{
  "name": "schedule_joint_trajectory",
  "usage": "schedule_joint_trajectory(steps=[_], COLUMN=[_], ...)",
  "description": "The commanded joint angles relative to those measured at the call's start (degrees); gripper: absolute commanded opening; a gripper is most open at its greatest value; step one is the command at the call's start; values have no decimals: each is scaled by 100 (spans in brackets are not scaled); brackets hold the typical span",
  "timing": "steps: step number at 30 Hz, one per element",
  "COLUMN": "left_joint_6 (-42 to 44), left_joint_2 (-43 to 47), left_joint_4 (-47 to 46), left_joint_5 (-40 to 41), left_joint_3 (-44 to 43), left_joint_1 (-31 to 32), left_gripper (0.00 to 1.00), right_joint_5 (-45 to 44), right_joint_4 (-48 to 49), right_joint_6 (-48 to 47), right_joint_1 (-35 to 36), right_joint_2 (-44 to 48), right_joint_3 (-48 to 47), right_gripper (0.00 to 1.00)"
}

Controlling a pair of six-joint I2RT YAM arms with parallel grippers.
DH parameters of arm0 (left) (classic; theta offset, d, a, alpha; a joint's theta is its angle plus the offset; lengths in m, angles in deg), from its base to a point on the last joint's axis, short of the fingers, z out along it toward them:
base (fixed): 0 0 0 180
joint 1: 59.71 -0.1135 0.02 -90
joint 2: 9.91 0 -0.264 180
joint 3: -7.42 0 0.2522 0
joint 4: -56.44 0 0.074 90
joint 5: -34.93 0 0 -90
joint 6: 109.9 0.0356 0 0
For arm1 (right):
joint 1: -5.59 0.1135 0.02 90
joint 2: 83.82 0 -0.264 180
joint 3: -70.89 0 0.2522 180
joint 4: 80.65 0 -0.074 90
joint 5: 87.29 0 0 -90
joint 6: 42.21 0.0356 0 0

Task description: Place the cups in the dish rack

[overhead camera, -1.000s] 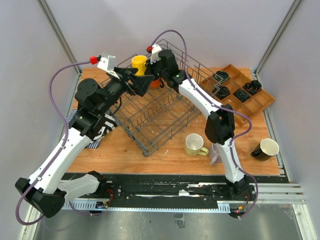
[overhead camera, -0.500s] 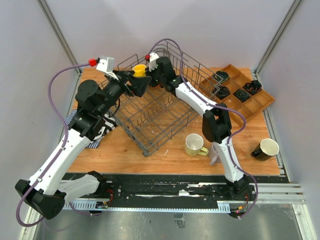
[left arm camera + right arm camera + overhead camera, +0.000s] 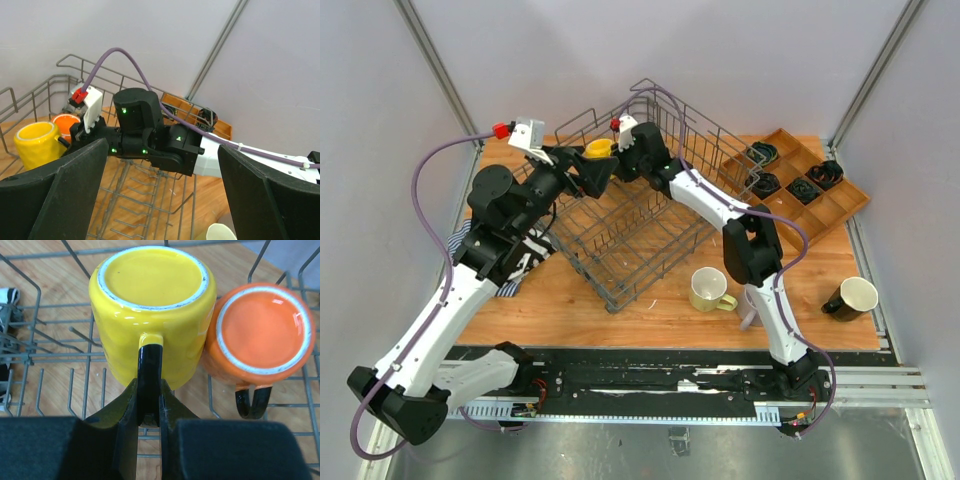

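Yellow mug [image 3: 152,315] is base-up in the far corner of the dish rack [image 3: 630,240], with the orange mug [image 3: 262,330] also base-up and pressed right beside it. My right pincer [image 3: 149,405] is clamped on the yellow mug's black handle. I can't tell if the rim is seated on the wires yet.

Risks as I judge them:
- Letting go before it is seated: the mug drops onto the tines, tips, or knocks the orange one over.
- The grip is on a thin glossy handle only, so the mug could swing or slip if I jerk.
- Pulling out at an angle could hook the handle and drag the mug back off the tines.
- My left pincer [image 3: 160,195] hangs with its jaws wide apart and nothing in them, over the rack's far side and near the right wrist. Any careless move there means an arm clash.
- The right arm's purple cable loops near the rack's far wall and could snag.

Outside the rack, on the bench [image 3: 620,310] at its near side: the cream mug [image 3: 708,288], the lavender mug [image 3: 752,305] half hidden by the right arm, and the black mug [image 3: 855,296]. All three are waiting.
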Motion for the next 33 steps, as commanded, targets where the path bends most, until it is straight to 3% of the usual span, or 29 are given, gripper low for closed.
schedule_joint_trajectory(steps=[1, 15, 19, 22, 33], left_joint_6=[90, 43, 3, -19, -109], left_joint_2=[164, 341, 357, 372, 440], left_joint_4=[13, -14, -61, -77, -106], left_joint_5=[85, 155, 140, 119, 23], left_joint_3=[92, 310, 364, 406, 506], left_joint_1=[-74, -83, -83, -83, -83], left_gripper=[96, 96, 96, 96, 96], right_joint_5=[49, -25, -97, -177, -469], right_joint_4=[659, 694, 680, 645, 713], right_joint_6=[-16, -110, -150, -157, -74], right_joint_1=[180, 222, 218, 224, 200], right_joint_2=[9, -51, -50, -55, 370], right_joint_3=[244, 947, 1259, 1371, 1972], right_gripper=[1, 1, 10, 24, 38])
